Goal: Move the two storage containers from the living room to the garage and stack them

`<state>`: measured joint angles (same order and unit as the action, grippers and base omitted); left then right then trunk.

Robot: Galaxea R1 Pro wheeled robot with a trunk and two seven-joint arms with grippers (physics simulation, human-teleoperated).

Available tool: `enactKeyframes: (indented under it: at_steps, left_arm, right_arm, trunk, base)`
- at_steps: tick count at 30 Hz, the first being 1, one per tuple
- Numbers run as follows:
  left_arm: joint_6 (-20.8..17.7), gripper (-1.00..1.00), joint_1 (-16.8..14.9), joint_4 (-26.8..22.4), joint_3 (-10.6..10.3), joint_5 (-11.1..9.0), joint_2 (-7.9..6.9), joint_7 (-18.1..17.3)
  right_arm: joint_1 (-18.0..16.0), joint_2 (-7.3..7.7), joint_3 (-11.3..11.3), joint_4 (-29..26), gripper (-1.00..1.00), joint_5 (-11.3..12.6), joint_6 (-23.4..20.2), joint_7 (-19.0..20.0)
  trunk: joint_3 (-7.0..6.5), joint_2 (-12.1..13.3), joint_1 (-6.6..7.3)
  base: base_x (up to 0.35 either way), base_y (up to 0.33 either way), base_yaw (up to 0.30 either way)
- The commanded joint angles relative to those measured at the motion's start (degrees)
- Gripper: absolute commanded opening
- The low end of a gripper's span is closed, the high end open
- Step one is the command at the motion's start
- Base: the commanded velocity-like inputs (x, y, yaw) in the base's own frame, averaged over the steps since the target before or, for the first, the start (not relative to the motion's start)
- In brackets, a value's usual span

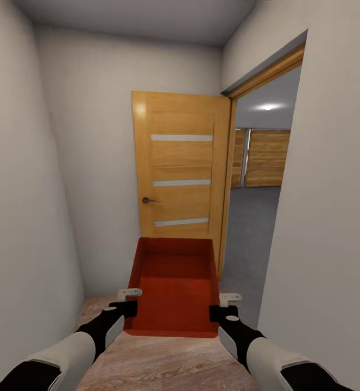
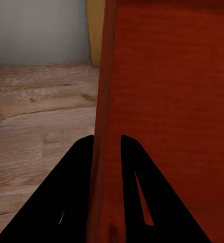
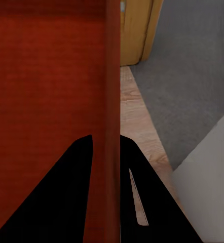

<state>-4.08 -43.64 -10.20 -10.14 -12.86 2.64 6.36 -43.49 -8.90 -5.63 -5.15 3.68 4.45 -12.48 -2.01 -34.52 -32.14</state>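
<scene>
container (image 1: 174, 282): orange-red, thin plain walls, matt, faint fine ribbing like plastic
door (image 1: 181, 168): honey wood grain, slight sheen, pale frosted strips, dark metal handle
hallway floor (image 1: 163, 364): light wood planks, visible grain, matt
garage floor (image 1: 250, 228): grey, rough, like concrete
walls (image 1: 27, 190): plain off-white, smooth, matt
jaws: black, matt

Storage container (image 1: 171, 282): orange-red, plain. Door (image 1: 181, 168): honey-coloured wood grain with three pale horizontal strips; walls (image 1: 27, 190) white-grey. Near floor (image 1: 163, 364): light wood planks; floor beyond the doorway (image 1: 247, 228): dark grey.
</scene>
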Motion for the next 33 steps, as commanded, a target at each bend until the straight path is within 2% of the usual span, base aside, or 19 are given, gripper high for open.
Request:
enactKeyframes:
  at_steps: [1,19,23,33]
  left_arm:
    - [0.7,-1.0,0.0,-0.3,1.9,0.6,-0.1,2.7]
    - [0.7,-1.0,0.0,-0.3,1.8,0.6,-0.04,2.7]
    - [0.7,-1.0,0.0,-0.3,1.8,0.6,-0.01,2.7]
    - [0.7,-1.0,0.0,-0.3,1.8,0.6,-0.02,2.7]
  right_arm:
    - [0.0,0.03,0.3,1.8,-1.0,0.8,0.4,-0.4]
    - [0.0,0.03,0.3,1.8,-1.0,0.8,0.4,-0.4]
    - [0.0,0.03,0.3,1.8,-1.0,0.8,0.4,-0.4]
    - [0.0,0.03,0.3,1.8,-1.0,0.8,0.4,-0.4]
  trunk:
    - [0.0,0.0,-0.01]
    - [0.0,0.0,-0.01]
    - [0.0,0.0,-0.01]
    - [0.0,0.0,-0.01]
  base:
    - [0.0,0.0,-0.284]
    - [0.0,0.0,-0.281]
    - [0.068,0.091,-0.082]
    - [0.182,0.255,-0.005]
